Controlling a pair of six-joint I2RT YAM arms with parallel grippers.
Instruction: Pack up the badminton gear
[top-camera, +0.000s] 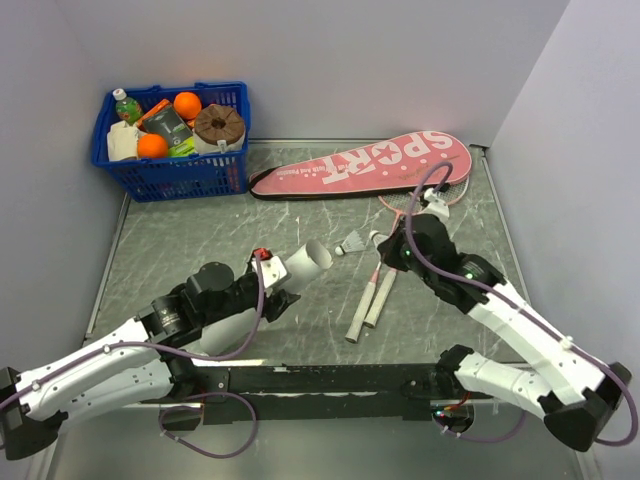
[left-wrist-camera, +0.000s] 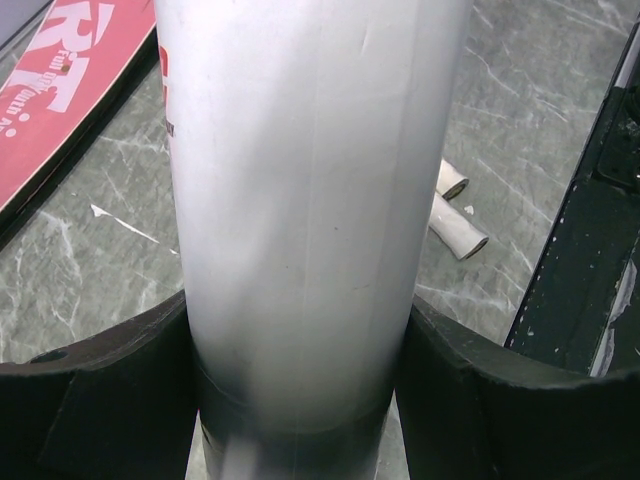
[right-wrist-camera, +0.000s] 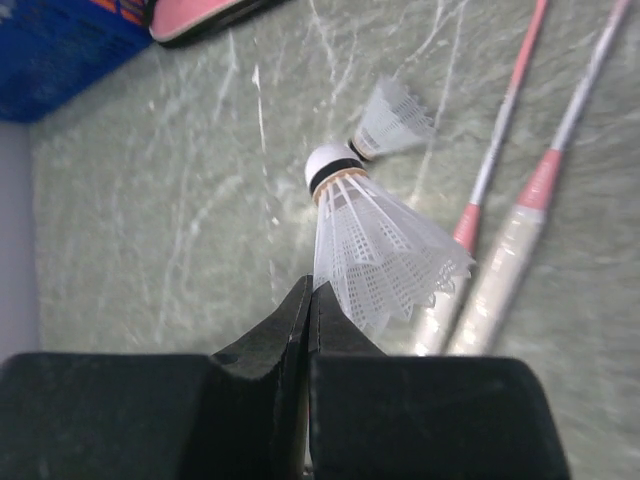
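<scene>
Your left tool clamped the tube left of the rackets, so you had to line up the shuttlecock, pinched by its skirt in your right tool, cork-first with its mouth.

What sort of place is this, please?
Probably a robot test bench in a lab: a grey stone-look table closed in by plain white panels, with two robot arms fixed at its near edge and rackets laid out as props.
</scene>
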